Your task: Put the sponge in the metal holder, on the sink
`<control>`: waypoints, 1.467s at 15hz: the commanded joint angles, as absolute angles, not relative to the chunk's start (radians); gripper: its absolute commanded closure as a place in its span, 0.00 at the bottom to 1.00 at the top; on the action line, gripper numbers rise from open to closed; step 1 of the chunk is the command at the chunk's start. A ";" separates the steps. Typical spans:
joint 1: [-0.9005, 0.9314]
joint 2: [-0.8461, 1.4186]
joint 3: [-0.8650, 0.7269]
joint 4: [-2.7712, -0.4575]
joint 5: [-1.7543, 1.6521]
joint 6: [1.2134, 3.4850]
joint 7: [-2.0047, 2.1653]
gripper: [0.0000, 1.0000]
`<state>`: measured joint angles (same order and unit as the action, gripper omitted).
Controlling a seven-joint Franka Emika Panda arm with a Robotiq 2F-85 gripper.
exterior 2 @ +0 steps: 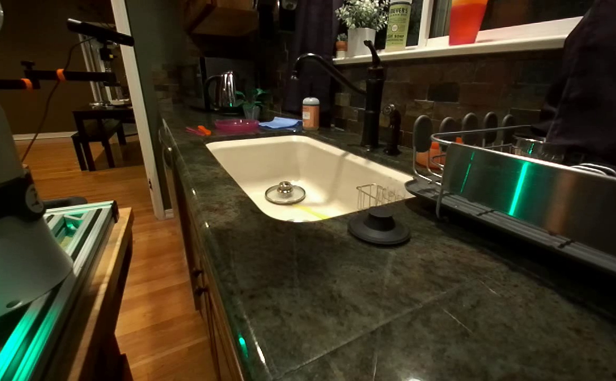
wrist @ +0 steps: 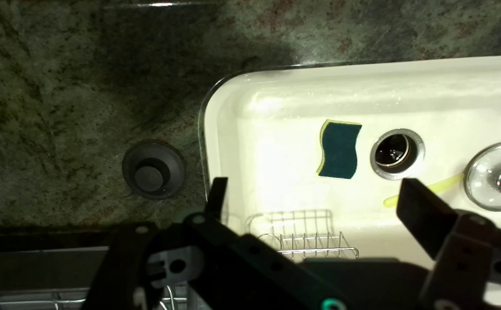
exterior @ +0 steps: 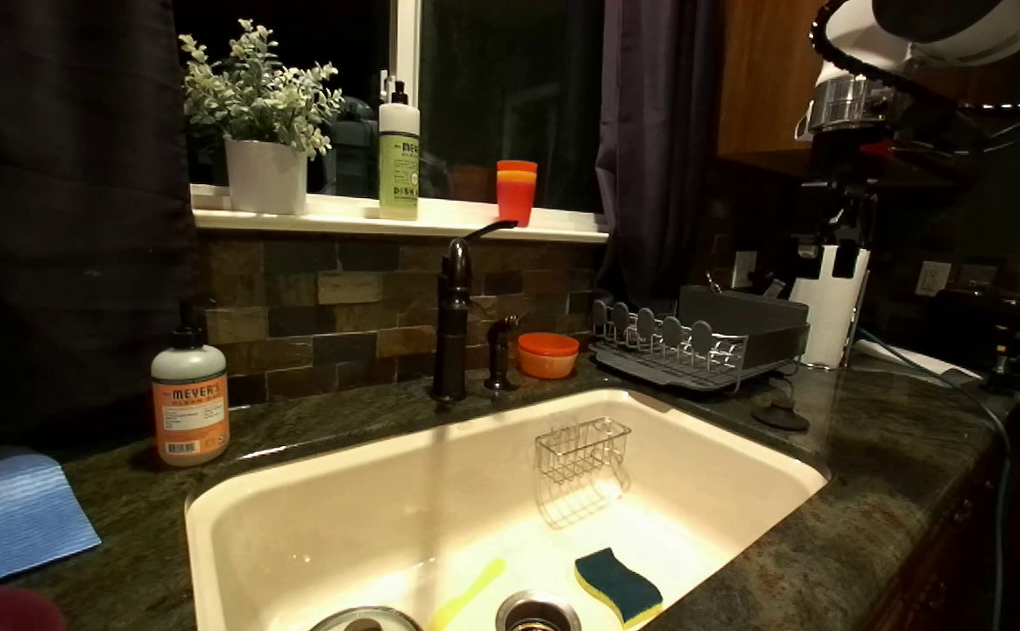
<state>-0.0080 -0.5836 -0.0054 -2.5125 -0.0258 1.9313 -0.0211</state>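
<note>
The sponge (exterior: pixel 619 585) is dark green on top with a yellow underside. It lies flat on the floor of the white sink (exterior: pixel 343 499), beside the drain (exterior: pixel 538 613), and shows in the wrist view (wrist: pixel 340 150). The metal holder (exterior: pixel 582 447) is a wire basket on the sink's back wall. It shows in an exterior view (exterior 2: pixel 374 197) and in the wrist view (wrist: pixel 315 249), partly hidden by my gripper there. My gripper (wrist: pixel 313 187) is open and empty, fingers wide apart. In an exterior view it hangs high at the right (exterior: pixel 832 252), well above the counter.
A glass lid (wrist: pixel 498 176) and a yellow utensil (wrist: pixel 444 184) lie in the sink. A black stopper (exterior 2: pixel 379 227) stands on the counter by the sink's edge. The dish rack (exterior: pixel 703 342), faucet (exterior: pixel 451 333) and paper towel roll (exterior: pixel 825 315) stand behind and beside the sink.
</note>
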 commanded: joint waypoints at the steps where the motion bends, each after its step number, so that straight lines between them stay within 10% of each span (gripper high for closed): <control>1: -0.007 -0.583 -0.006 -2.511 -0.026 1.929 -0.020 0.00; 22: -0.029 -0.361 0.100 -2.583 -0.068 2.329 0.270 0.00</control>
<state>-0.0288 -0.4188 0.0545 -2.5667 -0.0591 2.2597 0.1586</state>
